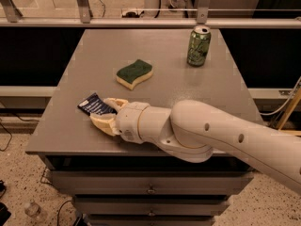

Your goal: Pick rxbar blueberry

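Observation:
The rxbar blueberry (93,105), a flat dark navy wrapper with white print, lies near the table's front left corner. My gripper (108,113) reaches in from the right at table level. Its cream fingers (115,102) sit either side of the bar's right end and look closed against it. That end of the bar is hidden between them. The bar still rests on the table top.
A green-and-yellow sponge (134,73) lies in the middle of the grey table (188,86). A green soda can (198,46) stands at the back right. My white arm (211,131) crosses the front right. The table's front and left edges are close to the bar.

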You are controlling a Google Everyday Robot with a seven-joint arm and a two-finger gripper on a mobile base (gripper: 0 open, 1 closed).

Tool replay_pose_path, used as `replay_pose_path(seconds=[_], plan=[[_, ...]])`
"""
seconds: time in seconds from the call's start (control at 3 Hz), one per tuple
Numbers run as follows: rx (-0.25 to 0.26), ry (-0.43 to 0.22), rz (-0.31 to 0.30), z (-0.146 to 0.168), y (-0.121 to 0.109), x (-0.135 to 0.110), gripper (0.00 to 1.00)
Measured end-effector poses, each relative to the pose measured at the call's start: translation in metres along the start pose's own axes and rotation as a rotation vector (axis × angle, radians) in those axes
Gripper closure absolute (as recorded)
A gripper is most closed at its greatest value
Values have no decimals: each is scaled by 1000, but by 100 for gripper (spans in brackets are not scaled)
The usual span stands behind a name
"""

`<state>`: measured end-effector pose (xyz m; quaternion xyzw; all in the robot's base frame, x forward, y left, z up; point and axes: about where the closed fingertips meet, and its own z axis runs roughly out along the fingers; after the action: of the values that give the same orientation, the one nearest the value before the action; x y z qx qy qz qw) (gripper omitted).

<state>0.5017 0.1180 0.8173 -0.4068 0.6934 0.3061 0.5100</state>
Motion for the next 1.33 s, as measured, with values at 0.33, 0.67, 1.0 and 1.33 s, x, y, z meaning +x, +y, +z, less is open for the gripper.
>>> replay_pose_path(seconds=[0.33, 0.67, 1.0, 1.33], plan=[[-50, -11, 5, -4, 2, -10, 100], [-107, -20, -17, -23, 3, -39, 100], [-145, -41, -63, -51, 4, -78, 100], [-183, -50, -116, -74, 2, -112, 100]])
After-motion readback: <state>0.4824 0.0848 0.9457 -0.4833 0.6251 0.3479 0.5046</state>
